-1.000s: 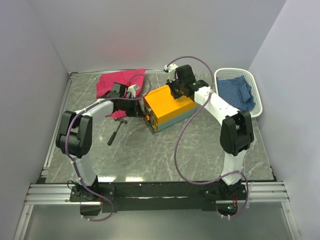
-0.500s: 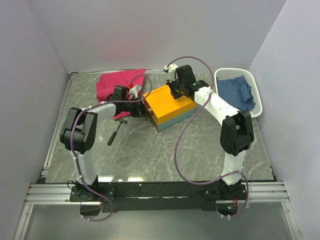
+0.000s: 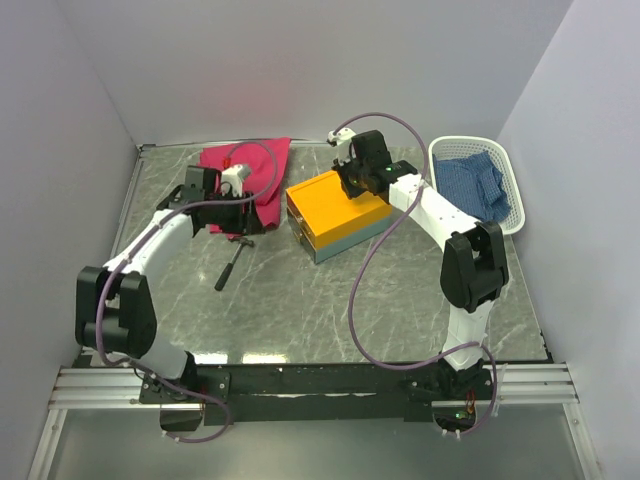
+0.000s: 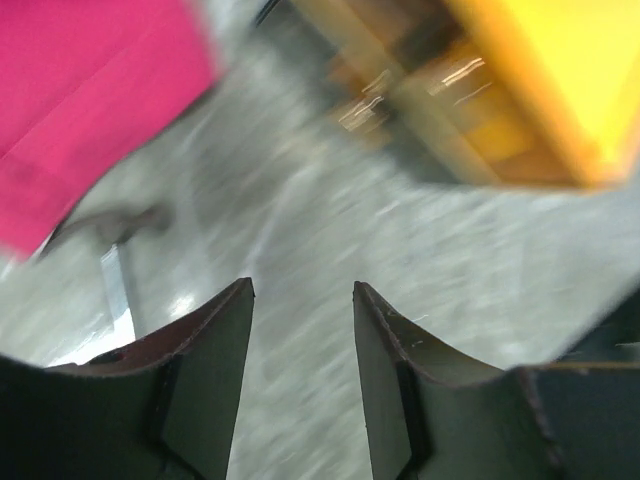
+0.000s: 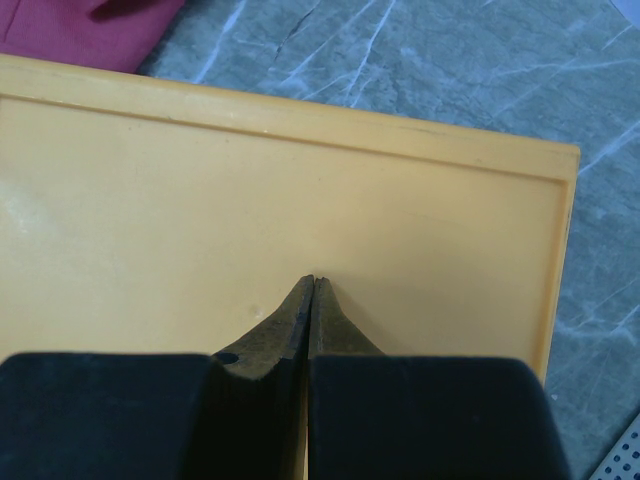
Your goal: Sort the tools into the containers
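Observation:
The orange-yellow toolbox with a teal-grey base stands mid-table, lid down. My right gripper is shut and empty, its tips pressed on the lid in the right wrist view. My left gripper is open and empty, left of the toolbox, above bare table. The black-handled hammer lies just below it; its head shows blurred in the left wrist view. The white lattice basket stands at the far right. Screwdrivers and pliers are out of view.
A magenta cloth lies at the back, left of the toolbox, and shows in the left wrist view. A blue checked cloth fills the basket. Side walls close the table left and right.
My left arm has swung back to the left, away from the toolbox's front corner, now over the table by the hammer. The right gripper has stayed on the lid.

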